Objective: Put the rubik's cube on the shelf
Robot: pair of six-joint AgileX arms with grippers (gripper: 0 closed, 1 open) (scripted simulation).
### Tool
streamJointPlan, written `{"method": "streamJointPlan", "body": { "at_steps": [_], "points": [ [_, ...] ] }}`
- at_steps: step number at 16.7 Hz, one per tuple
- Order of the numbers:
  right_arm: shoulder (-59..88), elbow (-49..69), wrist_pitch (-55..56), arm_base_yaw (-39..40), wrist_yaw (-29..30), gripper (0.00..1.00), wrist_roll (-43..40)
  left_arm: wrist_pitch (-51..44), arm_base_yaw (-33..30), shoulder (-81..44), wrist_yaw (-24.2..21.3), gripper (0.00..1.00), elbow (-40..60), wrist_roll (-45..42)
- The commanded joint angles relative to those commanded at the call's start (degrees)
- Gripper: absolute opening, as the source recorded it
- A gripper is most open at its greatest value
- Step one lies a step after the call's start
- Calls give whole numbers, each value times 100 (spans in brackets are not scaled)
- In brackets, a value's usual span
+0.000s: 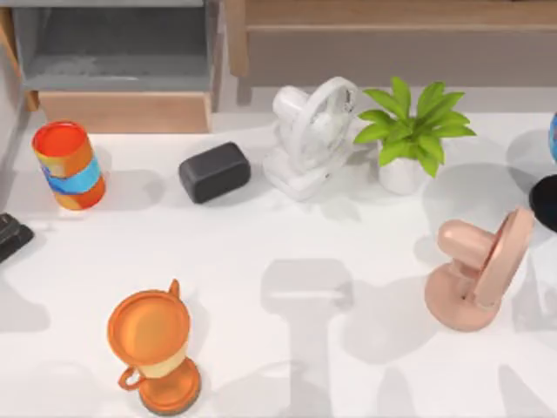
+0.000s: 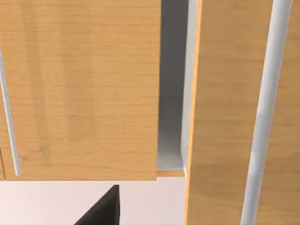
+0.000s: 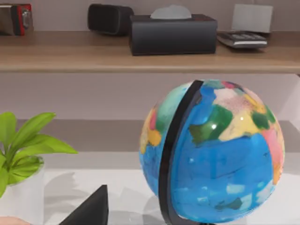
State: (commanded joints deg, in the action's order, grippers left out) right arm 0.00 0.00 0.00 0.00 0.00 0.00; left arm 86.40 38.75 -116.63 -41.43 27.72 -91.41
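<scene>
The rubik's cube is out of view. The shelf, a long light-brown wooden ledge with a grey-brown panel under it, runs along the table's back right. In the right wrist view the shelf carries a black tissue box and other small items. A dark object lies at the table's left edge, and a dark tip of my left gripper faces wooden panels. A dark tip of my right gripper sits low near the globe.
A grey cubby stands back left. On the table are an orange-and-blue can, a black box, a white fan, a potted plant, a pink fan, an orange trophy and a globe.
</scene>
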Motion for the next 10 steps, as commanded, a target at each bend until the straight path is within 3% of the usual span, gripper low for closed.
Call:
{"method": "streamJointPlan", "body": {
  "at_steps": [10],
  "points": [
    [0, 0, 0, 0, 0, 100, 0, 174, 226, 103, -235, 100, -290, -15]
  ]
}}
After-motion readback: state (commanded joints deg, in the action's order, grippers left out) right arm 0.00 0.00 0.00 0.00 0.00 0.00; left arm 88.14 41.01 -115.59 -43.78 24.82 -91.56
